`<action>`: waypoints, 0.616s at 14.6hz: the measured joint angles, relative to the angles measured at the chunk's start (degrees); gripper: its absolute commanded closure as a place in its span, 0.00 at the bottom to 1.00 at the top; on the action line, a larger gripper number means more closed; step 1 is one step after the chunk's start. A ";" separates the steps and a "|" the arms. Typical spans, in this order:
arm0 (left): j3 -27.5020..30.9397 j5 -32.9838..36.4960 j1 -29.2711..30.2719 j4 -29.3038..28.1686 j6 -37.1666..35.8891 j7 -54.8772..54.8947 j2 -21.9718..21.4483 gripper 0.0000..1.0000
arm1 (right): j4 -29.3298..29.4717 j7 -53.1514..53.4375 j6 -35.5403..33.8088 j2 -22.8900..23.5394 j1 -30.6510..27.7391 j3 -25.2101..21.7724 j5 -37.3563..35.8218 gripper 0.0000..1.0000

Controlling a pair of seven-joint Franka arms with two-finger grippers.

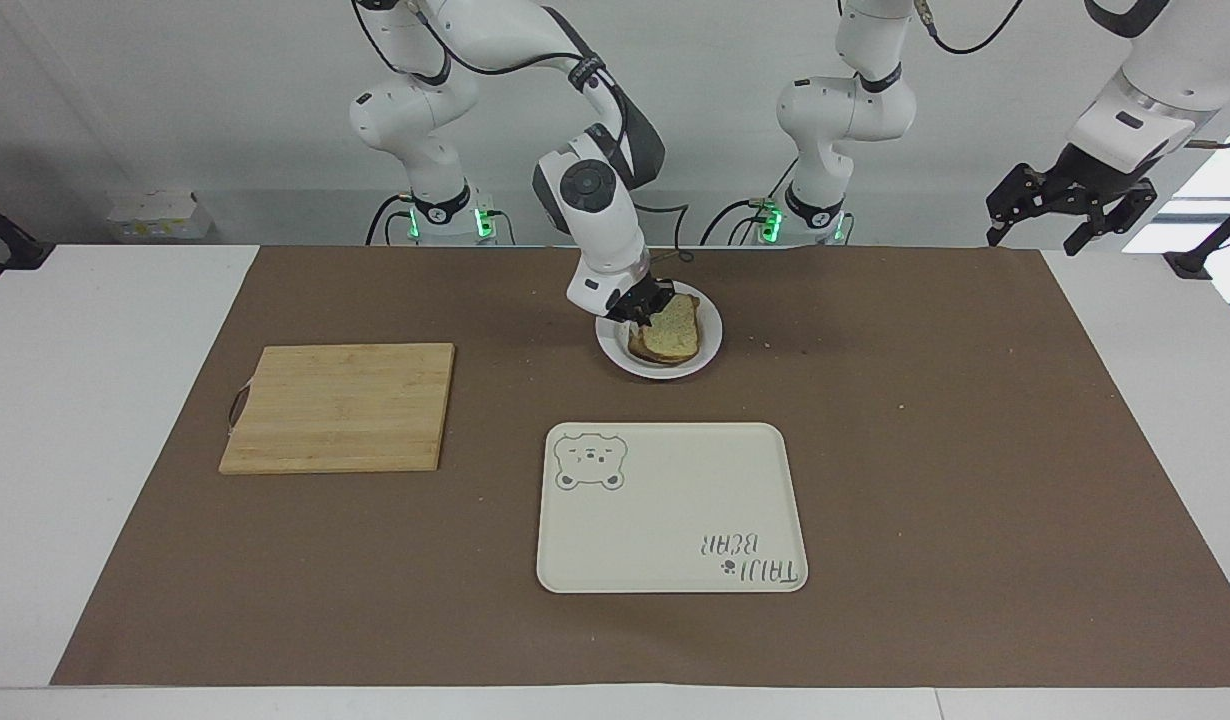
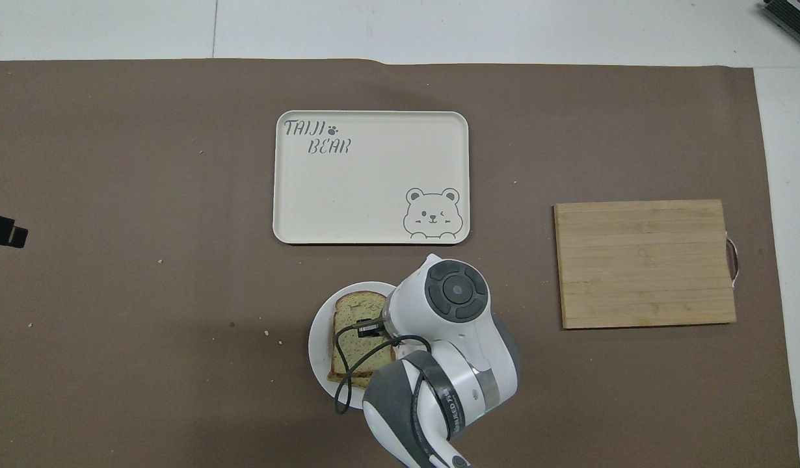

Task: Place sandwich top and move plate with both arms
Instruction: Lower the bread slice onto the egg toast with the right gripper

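Jaws, right: we see the right gripper (image 1: 651, 312) closed on the edge of the bread slice (image 1: 672, 326) that faces the right arm's end of the tabletop.
Jaws, left: left gripper (image 1: 1067, 210) spread wide, holding nothing, waiting up high over the left arm's end of the tabletop.
Bread slice: over the plate (image 1: 708, 346), roughly lined up with the bottom slice (image 2: 335, 376) whose edge peeks out under it; we can't tell if it's resting fully.
Plate: on the brown mat, close to the robots, between the two bases.
Handling, bread: we judge it light, soft, crumbly. Edge pinch is right; a hard squeeze would dent it.
Handling, plate: we judge it stiff and slick, with a loose stack on top. Take the rim from two facing edges and keep it level.
Around: tray (image 1: 665, 500) with bear drawing, farther from the robots than the plate; cutting board (image 1: 340, 405) toward the right arm's end.
Obstacles: none between plate and tray; crumbs scattered on the mat.
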 measured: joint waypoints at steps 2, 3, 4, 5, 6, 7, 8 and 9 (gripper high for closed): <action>-0.41 -0.03 -0.05 -0.54 -0.12 -0.45 -0.22 0.00 | -0.12 0.00 0.00 0.00 0.00 0.00 0.00 1.00; -0.55 -0.16 -0.11 -1.07 -0.14 -0.51 -0.49 0.00 | -0.15 0.00 0.00 0.00 0.00 0.00 0.00 1.00; -0.63 -0.28 -0.28 -1.58 -0.14 -0.53 -0.80 0.00 | -0.17 0.00 0.00 0.00 -0.02 0.00 0.00 1.00; -0.65 -0.29 -0.55 -1.99 -0.14 -0.59 -1.10 0.00 | -0.18 0.00 0.00 0.00 -0.04 0.00 0.00 1.00; -0.66 -0.29 -0.76 -2.19 -0.14 -0.68 -1.29 0.00 | -0.18 0.00 0.00 0.00 -0.06 0.00 0.00 0.68; -0.69 -0.39 -0.83 -2.32 -0.14 -0.74 -1.43 0.00 | -0.19 0.00 0.00 0.00 -0.06 0.00 0.00 0.01; -0.71 -0.63 -0.84 -2.46 -0.14 -0.75 -1.55 0.00 | -0.19 0.00 0.00 0.00 -0.08 0.00 0.00 0.00; -0.71 -0.97 -0.84 -2.57 -0.14 -0.76 -1.62 0.00 | -0.19 0.00 0.00 0.00 -0.16 -0.01 0.00 0.00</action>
